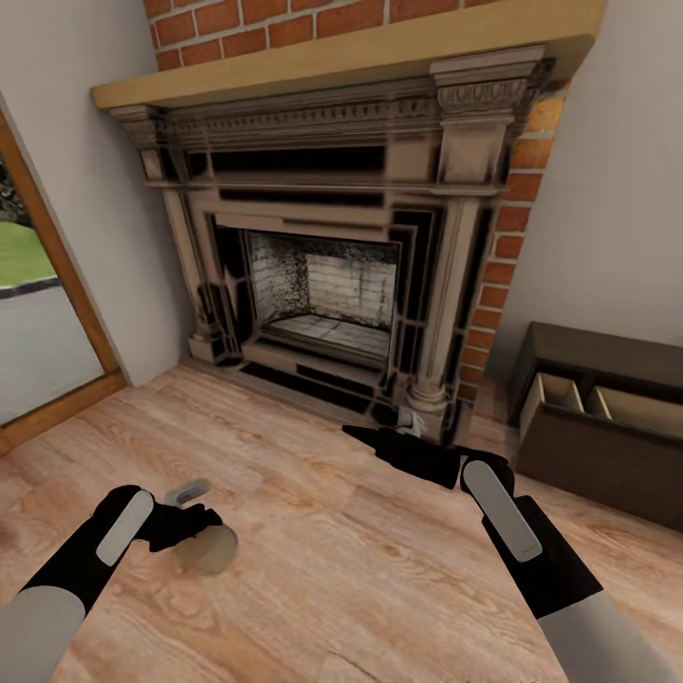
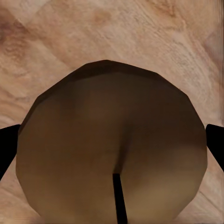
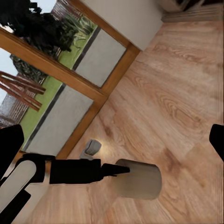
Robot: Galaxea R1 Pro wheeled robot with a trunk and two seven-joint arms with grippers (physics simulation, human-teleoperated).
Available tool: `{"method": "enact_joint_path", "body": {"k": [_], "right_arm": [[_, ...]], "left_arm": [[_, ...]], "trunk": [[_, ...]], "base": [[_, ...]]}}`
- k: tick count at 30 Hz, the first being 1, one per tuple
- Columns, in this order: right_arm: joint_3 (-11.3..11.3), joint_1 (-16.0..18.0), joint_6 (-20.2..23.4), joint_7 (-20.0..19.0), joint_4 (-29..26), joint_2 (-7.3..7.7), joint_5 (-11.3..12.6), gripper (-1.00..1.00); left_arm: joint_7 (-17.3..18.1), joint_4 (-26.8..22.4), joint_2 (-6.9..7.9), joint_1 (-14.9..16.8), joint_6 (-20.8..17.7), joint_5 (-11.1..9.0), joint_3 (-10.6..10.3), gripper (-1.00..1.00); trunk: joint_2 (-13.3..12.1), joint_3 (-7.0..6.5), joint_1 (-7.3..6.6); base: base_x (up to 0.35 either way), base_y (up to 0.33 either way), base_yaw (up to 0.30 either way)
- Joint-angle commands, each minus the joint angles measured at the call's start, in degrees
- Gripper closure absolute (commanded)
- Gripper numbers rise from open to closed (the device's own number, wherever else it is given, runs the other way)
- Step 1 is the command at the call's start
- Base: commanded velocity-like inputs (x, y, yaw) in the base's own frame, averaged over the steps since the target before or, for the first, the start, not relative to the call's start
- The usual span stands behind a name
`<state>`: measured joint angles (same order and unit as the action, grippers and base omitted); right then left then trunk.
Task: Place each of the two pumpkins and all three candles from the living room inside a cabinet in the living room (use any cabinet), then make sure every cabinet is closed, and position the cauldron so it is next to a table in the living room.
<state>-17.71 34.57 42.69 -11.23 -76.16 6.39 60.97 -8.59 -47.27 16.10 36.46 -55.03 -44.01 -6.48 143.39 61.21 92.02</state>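
Note:
My left gripper [image 1: 197, 531] is shut on a beige-tan candle [image 1: 209, 550] low over the wood floor. In the left wrist view the candle's round top and dark wick [image 2: 112, 140] lie between the two black fingers [image 2: 7, 149]. The right wrist view shows this candle [image 3: 140, 181] at the tip of the left arm. The small pale thing just beyond it is part of my left wrist. My right gripper [image 1: 375, 438] hovers open and empty in front of the fireplace. The dark brown cabinet [image 1: 607, 455] at the right stands open, showing pale compartments.
An ornate stone-coloured fireplace [image 1: 332, 266] with a brick surround fills the wall ahead. A tall wood-framed window [image 1: 38, 313] is at the left. Wood floor [image 1: 360, 569] spreads between the arms and towards the cabinet.

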Motion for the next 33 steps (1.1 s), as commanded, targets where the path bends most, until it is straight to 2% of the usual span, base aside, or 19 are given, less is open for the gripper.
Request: {"method": "enact_joint_path", "body": {"k": [1,7,20,33], "right_arm": [[0.0,0.1,0.1,-0.2,0.0,0.02,-0.1,-1.0],[0.5,0.1,0.1,-0.3,0.1,0.02,-0.1,-1.0],[0.7,0.1,0.1,-0.2,0.1,0.02,-0.1,-1.0],[0.8,0.1,0.1,-0.1,0.1,0.0,-0.2,-1.0]], "left_arm": [[-0.5,-0.1,0.08,0.0,-0.1,-0.8,-0.2,1.0],[-0.6,-0.1,0.05,0.0,0.1,-0.7,-0.2,1.0],[-0.6,-0.1,0.01,0.0,0.2,-0.7,-0.3,1.0],[-0.6,-0.1,-0.01,0.0,0.2,-0.7,-0.3,1.0]], "trunk": [[0.0,0.05,-0.01],[0.0,0.05,-0.01],[0.0,0.05,-0.01],[0.0,0.05,-0.01]], "base": [[0.0,-0.031,-0.297],[0.0,-0.148,-0.297],[0.0,-0.272,-0.289],[0.0,-0.278,-0.034]]}}
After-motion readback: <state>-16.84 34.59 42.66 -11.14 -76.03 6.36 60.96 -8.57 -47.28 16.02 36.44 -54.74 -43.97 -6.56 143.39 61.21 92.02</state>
